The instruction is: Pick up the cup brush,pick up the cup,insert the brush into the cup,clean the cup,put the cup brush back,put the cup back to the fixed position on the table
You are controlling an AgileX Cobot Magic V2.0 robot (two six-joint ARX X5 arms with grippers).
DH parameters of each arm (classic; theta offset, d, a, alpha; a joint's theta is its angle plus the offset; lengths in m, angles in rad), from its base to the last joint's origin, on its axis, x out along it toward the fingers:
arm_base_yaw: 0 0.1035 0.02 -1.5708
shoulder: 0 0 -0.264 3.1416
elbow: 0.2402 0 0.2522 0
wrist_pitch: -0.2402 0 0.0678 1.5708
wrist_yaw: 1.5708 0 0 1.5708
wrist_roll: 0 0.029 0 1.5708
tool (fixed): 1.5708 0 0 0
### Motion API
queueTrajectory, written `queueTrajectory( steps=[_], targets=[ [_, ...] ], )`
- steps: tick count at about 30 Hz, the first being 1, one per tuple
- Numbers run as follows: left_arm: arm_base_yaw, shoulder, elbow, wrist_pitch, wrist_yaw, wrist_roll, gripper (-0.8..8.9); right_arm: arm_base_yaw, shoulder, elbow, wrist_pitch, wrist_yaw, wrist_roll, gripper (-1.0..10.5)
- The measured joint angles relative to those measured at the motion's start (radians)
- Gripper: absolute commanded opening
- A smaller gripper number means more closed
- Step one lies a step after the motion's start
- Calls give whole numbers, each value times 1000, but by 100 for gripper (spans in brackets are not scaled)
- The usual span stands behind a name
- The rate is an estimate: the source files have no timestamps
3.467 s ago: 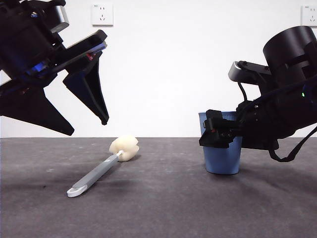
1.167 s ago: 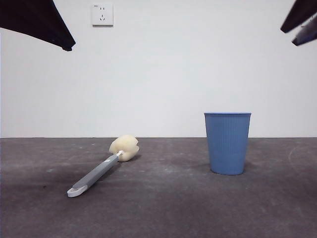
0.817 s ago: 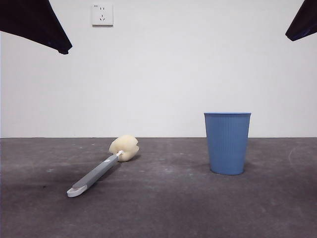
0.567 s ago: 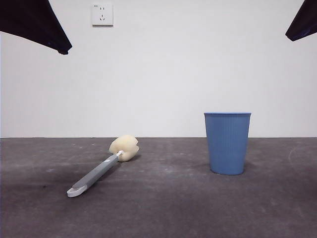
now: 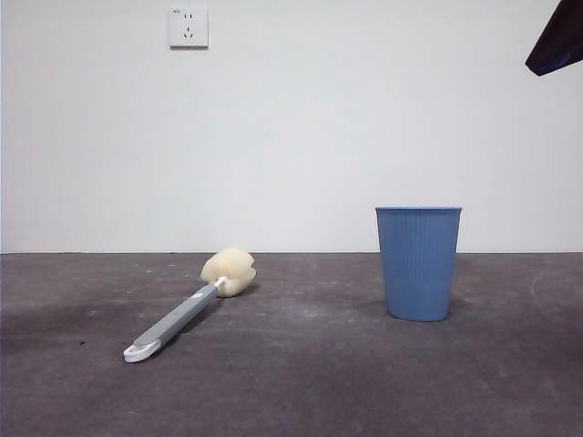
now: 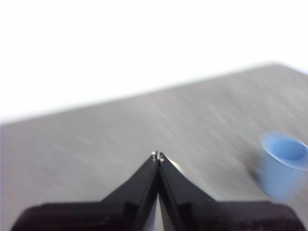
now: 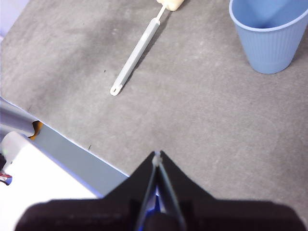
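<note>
Both hands are closed on nothing and raised well above the bench. The right hand has its jaws pressed together, and in the front view it shows only as a dark tip in the top corner on the cup's side. The left hand also has its jaws together and does not appear in the front view.

The cup stands upright on the bench with its mouth up. The cup brush lies flat, well apart from the cup; its long axis runs diagonally, sponge head toward the back wall and white loop toward the front edge. Both things look set down, so I judge the task finished or not begun.

The left wrist picture is blurred: the cup is a soft blue shape at its edge, and the brush is almost hidden behind the jaws. In the right wrist view the sponge head is cut off.
</note>
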Motion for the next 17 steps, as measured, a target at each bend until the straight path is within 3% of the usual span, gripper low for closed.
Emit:
queueTrajectory(
  steps=[2, 7, 17],
  targets=[
    [113, -76, -2, 0, 8, 29, -3, 0, 0, 0, 0, 0, 0, 1],
    [252, -223, -90, 54, 8, 49, -3, 0, 0, 0, 0, 0, 0, 1],
    [353, -497, -534, 284, 8, 18, -3, 0, 0, 0, 0, 0, 0, 1]
  ],
)
